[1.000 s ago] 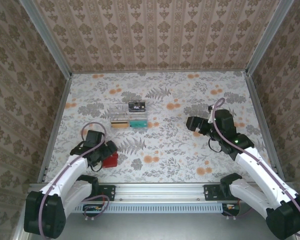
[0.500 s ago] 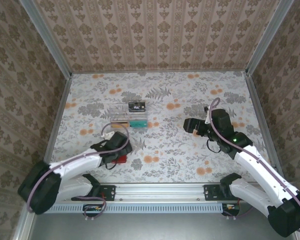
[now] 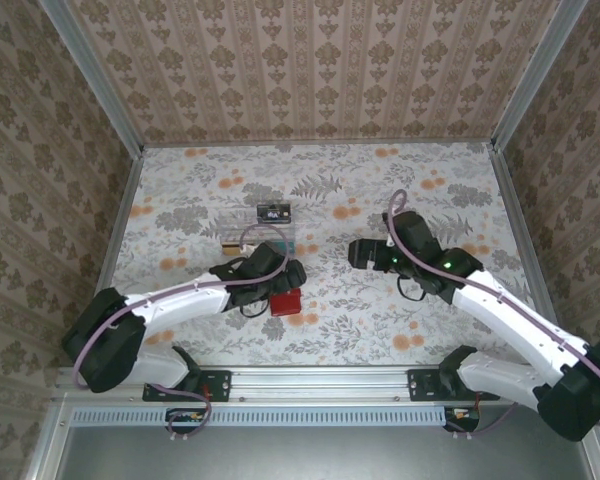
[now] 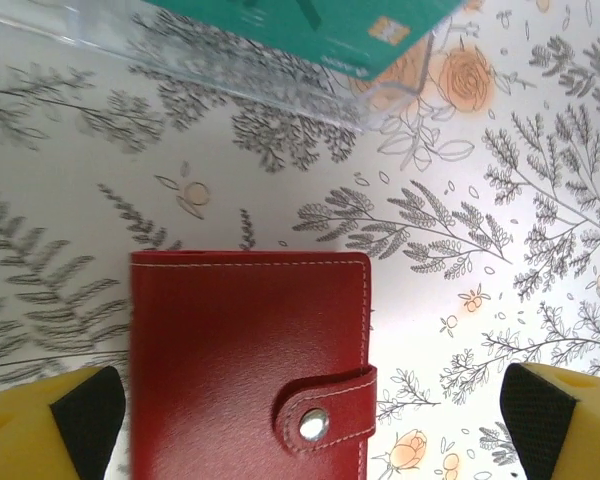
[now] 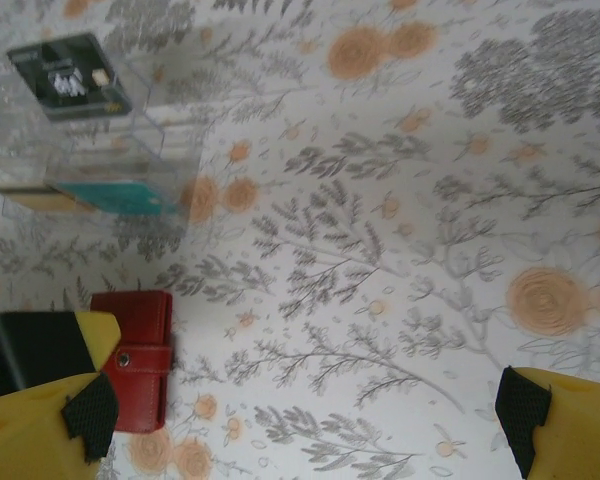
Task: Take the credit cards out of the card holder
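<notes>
Seen from the left wrist, the left gripper [image 4: 310, 408] stands wide open, its black pads [image 4: 92, 412] at the two bottom corners of the view and nothing clamped between them. Under the gap lies the card holder [image 4: 245, 350], a red wallet flat on the flowered table [image 4: 500, 230] and folded shut, its small tab [image 4: 330, 405] fastened with a metal stud. The wallet sits toward the left pad; whether the two touch cannot be told. Past the wallet's far edge is the wall of a clear plastic tray [image 4: 280, 90] with a green card [image 4: 310, 25] inside. The right gripper [image 5: 305, 415] is also spread wide, with bare tabletop between its pads [image 5: 90, 412] and nothing held. This wrist view takes in more: the shut wallet [image 5: 135, 360] just beside the left-hand finger, and beyond it the whole tray [image 5: 170, 150], holding a black card [image 5: 68, 78] with pale print, the green card [image 5: 115, 195] and a tan card [image 5: 30, 195]. From above, the left gripper [image 3: 278, 278] hovers over the wallet [image 3: 286, 302], which lies near the table's middle, just on the near side of the tray [image 3: 242, 222]. The right gripper [image 3: 355, 252] is off to the wallet's right, apart from it.
</notes>
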`<state>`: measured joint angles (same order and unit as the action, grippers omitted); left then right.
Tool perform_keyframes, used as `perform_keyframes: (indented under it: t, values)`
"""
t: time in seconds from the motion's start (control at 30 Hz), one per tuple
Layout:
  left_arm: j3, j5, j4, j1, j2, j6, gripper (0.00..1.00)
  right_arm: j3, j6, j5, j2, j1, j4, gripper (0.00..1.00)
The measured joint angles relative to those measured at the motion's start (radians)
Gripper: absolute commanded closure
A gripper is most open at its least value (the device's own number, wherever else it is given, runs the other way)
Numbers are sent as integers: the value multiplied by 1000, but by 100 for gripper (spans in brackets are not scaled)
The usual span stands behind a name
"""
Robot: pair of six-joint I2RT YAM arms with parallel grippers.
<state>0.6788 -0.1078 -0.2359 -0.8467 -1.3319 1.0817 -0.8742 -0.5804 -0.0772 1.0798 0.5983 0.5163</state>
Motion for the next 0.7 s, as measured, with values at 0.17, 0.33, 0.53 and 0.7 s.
perform_keyframes:
  t: [0.17,0.33,0.53,0.7]
  values:
    - [9,7,-142,95,99,-14,0,-53,-45,-85,127,171,20,0]
    - [4,9,-270,216,257,-51,0,-162,-85,-149,312,326,34,20]
    - [-50,16,-345,329,487,-85,0,-361,-74,-202,558,442,85,51]
    - [-90,24,-398,366,611,-95,0,-489,-45,-211,714,473,129,68]
